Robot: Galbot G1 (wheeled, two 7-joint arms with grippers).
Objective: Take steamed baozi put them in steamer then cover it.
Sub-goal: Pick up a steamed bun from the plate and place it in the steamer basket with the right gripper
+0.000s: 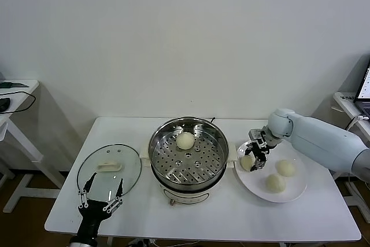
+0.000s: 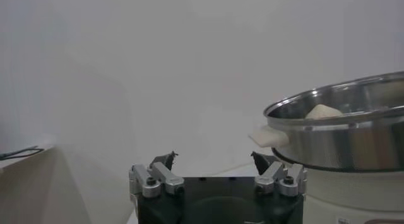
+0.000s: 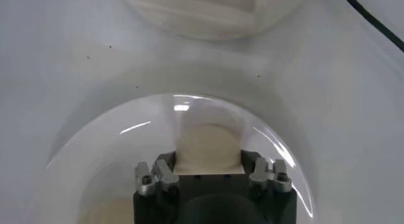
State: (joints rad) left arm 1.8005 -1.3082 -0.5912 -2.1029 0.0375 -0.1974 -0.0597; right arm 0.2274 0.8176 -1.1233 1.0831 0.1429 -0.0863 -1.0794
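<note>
The steamer [image 1: 157, 155] stands at the table's middle with one baozi [image 1: 185, 140] on its perforated tray. To its right, a white plate [image 1: 295, 192] carries three more baozi. My right gripper [image 1: 252, 159] reaches down at the plate's left edge, shut on the nearest baozi [image 1: 247, 163], which still rests on the plate. In the right wrist view this baozi [image 3: 208, 146] fills the gap of the right gripper [image 3: 208, 161], both fingers pressing its sides. My left gripper [image 1: 101, 195] hovers open and empty over the near edge of the glass lid [image 1: 113, 169].
The other two baozi [image 1: 285, 167] [image 1: 275, 183] lie on the plate's right half. The left wrist view shows the open left gripper [image 2: 214, 159] and the steamer [image 2: 353, 140] beside it. A side table [image 1: 14, 93] stands far left; a laptop [image 1: 364, 88] far right.
</note>
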